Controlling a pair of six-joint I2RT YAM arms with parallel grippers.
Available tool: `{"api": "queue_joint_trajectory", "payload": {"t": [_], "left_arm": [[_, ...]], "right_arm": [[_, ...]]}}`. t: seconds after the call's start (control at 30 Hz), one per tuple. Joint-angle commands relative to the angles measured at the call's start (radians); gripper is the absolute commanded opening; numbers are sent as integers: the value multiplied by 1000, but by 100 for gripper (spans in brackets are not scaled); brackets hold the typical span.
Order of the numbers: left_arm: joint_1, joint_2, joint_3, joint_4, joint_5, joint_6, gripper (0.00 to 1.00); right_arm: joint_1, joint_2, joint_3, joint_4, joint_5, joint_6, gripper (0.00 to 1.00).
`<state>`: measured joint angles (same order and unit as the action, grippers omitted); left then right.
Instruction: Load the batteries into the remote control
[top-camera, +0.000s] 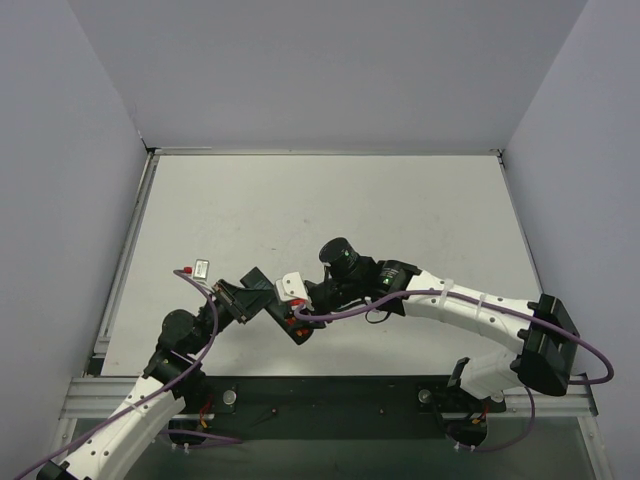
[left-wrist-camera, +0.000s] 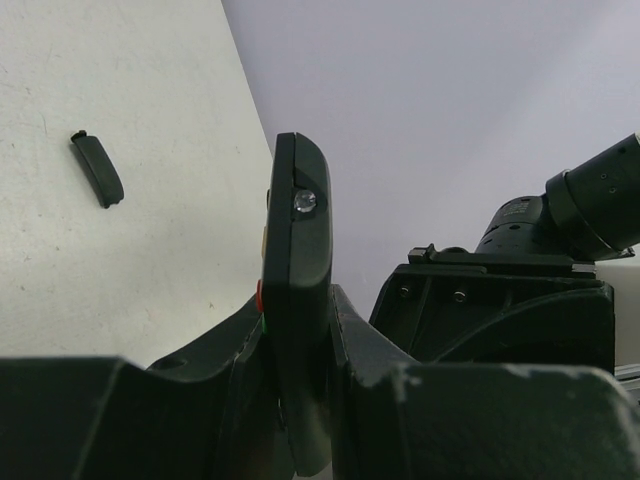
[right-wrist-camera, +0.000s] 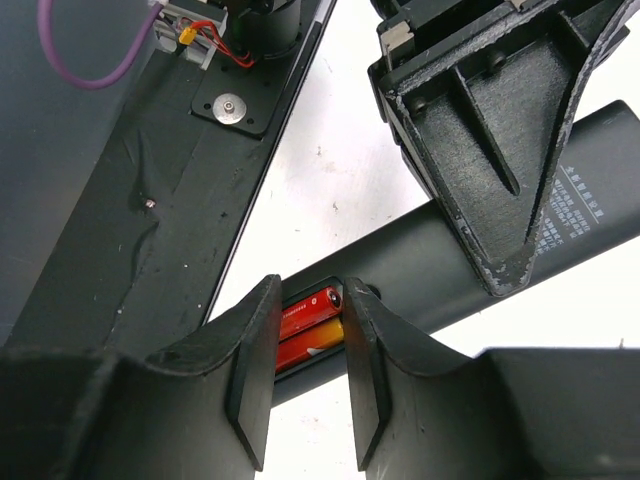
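Gripping the remote control (right-wrist-camera: 410, 270) edge-on, clamped tight across its thickness: the left hand (left-wrist-camera: 297, 335), at the middle of the top view and apparently held above the bench (top-camera: 330, 200). Seen in the right wrist view as a dark bar slanting from lower left to upper right, back face up, compartment uncovered toward the lower-left end. Lying side by side in that compartment, both batteries (right-wrist-camera: 303, 325), seemingly seated (whether pressed fully home, impossible to tell). Poised right over them, the right hand (right-wrist-camera: 310, 300), fingers parted, nothing held between.

Likely handling: light, hard, smooth little cylinders, apt to roll or spring back out; best pinched across the barrel at mid-length, or simply pushed down from above. Remote stiff and light but slick, prone to twist in the clamp under a hard push, so press gently.

Resting apart at upper left of the left wrist view, the small black cover (left-wrist-camera: 97, 170): thin, flat, probably best taken by its long edges.

Plenty of bare bench toward the top of the overhead frame, walls (top-camera: 70, 200) well off. Tight only between the two hands, and beside the dark base plate (right-wrist-camera: 130, 220) at the left of the right wrist frame.
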<state>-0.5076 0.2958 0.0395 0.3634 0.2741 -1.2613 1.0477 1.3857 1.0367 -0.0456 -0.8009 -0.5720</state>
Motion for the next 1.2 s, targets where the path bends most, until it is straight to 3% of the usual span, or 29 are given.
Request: {"api": "queue_joint_trajectory", "payload": {"t": [0.0, 0.13, 0.27, 0.5, 0.73, 1.17], "left_arm": [[1, -3, 63, 88, 11, 2, 0], [1, -9, 56, 92, -3, -15, 0], [1, -23, 43, 114, -26, -44, 0], [1, -27, 28, 196, -61, -108, 0], [1, -35, 16, 305, -108, -162, 0], [1, -41, 30, 342, -138, -191, 0]], "right_arm": [[0, 7, 42, 1, -50, -26, 26], [2, 9, 37, -7, -43, -31, 15], [2, 6, 22, -8, -43, -31, 15], [2, 12, 2, -7, -58, -23, 2], [-6, 12, -52, 27, -50, 9, 0], [-18, -19, -225, 200, 23, 96, 0]]}}
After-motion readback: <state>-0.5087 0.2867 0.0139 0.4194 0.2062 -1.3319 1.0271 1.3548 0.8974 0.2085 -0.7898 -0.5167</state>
